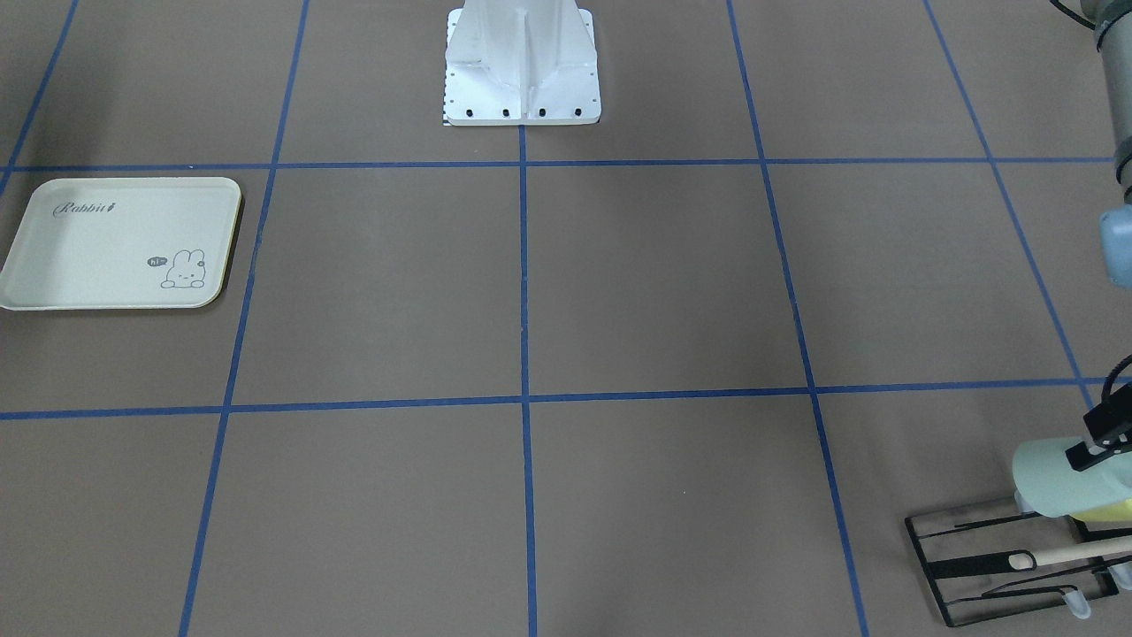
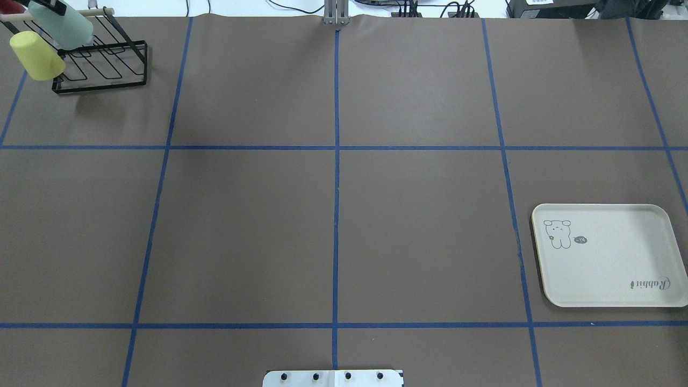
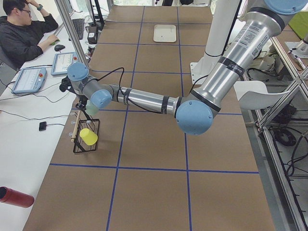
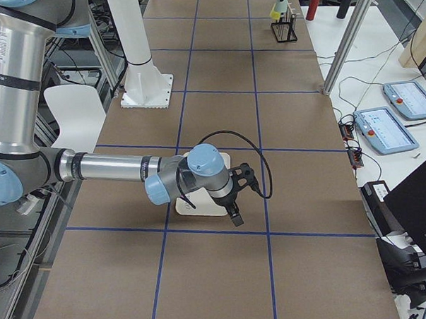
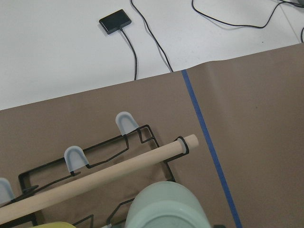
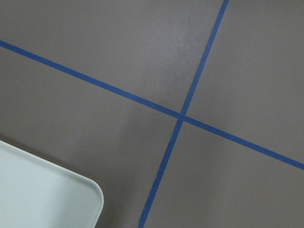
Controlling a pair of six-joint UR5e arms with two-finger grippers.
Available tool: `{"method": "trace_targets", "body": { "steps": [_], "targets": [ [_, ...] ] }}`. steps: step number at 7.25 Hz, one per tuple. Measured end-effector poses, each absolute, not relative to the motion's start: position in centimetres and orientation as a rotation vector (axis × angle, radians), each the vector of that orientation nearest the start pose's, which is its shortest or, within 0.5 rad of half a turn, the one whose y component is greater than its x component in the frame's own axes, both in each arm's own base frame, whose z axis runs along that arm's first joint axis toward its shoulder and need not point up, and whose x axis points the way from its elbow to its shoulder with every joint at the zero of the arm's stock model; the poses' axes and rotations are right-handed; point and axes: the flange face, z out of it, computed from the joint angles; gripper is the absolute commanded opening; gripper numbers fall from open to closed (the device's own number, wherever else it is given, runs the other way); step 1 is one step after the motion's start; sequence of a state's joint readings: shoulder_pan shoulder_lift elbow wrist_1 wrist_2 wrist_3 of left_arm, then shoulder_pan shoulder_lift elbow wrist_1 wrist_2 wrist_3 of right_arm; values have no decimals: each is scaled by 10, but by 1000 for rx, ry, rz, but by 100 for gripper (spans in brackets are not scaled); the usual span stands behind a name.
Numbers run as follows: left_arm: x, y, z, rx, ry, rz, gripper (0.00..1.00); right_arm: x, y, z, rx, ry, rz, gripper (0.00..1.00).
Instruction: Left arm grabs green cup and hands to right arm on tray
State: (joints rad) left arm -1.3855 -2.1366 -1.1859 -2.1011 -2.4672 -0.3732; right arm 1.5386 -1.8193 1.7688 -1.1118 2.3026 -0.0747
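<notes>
The pale mint-green cup (image 1: 1057, 482) is tilted over the black wire rack (image 1: 973, 566) at the table's far left corner, and it also shows in the overhead view (image 2: 63, 26) and at the bottom of the left wrist view (image 5: 166, 206). My left gripper (image 1: 1086, 460) is shut on it, one black finger lying across its side. The cream rabbit tray (image 2: 634, 258) lies empty on the right side. My right gripper (image 4: 234, 216) hangs by the tray's outer edge; it is open. The tray's corner shows in the right wrist view (image 6: 38, 190).
A yellow-green cup (image 2: 35, 56) hangs on the rack beside the green one. A wooden rod (image 5: 95, 178) runs along the rack's top. The white robot pedestal (image 1: 522, 71) stands mid-table. An operator (image 3: 24, 29) sits at a side desk with tablets.
</notes>
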Motion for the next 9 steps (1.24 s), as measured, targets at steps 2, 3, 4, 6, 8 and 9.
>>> {"method": "trace_targets", "body": {
  "steps": [2, 3, 4, 6, 8, 9],
  "targets": [
    [75, -720, 414, 379, 1065, 108, 0, 51, -410, 613, 404, -757, -206, 100],
    [76, -714, 392, 368, 1095, 55, 0, 49, -411, 606, 414, -792, -167, 100],
    [77, -706, 365, 358, 1127, -5, 0, 47, -412, 596, 428, -836, -112, 100],
    [79, -689, 320, 343, 1180, -95, 0, 40, -413, 571, 452, -943, 10, 100],
    [96, -673, 291, 323, 1253, -167, 0, 30, -416, 540, 475, -1062, 132, 100],
    [102, -666, 282, 311, 1299, -203, 0, 22, -419, 523, 478, -1122, 183, 100]
  ]
}}
